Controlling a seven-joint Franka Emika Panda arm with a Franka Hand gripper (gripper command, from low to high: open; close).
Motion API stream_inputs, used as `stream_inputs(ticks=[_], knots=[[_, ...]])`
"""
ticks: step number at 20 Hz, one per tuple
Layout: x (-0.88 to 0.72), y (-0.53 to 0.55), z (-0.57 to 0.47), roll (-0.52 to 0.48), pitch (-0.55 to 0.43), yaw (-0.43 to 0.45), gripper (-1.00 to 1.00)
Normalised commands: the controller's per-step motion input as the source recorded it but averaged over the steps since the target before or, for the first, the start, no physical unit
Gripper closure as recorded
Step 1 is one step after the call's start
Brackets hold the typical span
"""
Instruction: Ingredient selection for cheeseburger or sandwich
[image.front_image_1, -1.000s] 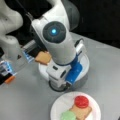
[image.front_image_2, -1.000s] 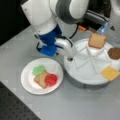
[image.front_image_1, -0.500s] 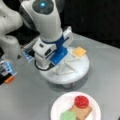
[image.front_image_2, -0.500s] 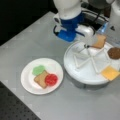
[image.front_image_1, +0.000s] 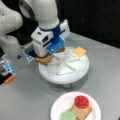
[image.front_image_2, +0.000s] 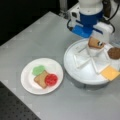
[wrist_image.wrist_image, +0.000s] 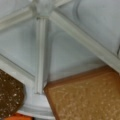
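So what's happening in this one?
The Panda arm's end effector is down over the white divided round tray, at a tan-brown toast square lying there. On the round white paper plate another toast square already lies with a red disc and a green disc. A yellow-orange cheese square sits in the tray.

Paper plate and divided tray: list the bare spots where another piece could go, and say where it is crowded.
On the paper plate, the rim side away from the divided tray is bare; its middle is crowded by the toast square, green disc and red disc. The tray's wedges facing the plate are bare; the gripper crowds the side holding a second toast.
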Motion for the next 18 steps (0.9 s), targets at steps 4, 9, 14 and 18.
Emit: stream_inputs(ticks=[4,9,14,18], knots=[[0.22,0.18,-0.19,0.001,-0.019,-0.122,-1.0],[0.18,0.06,-0.13,0.042,0.017,-0.108,-1.0],[0.04,0.06,-0.1,-0.005,0.026,-0.12,-1.0],[-0.05,0.09,-0.13,-0.105,0.001,-0.138,-1.0]])
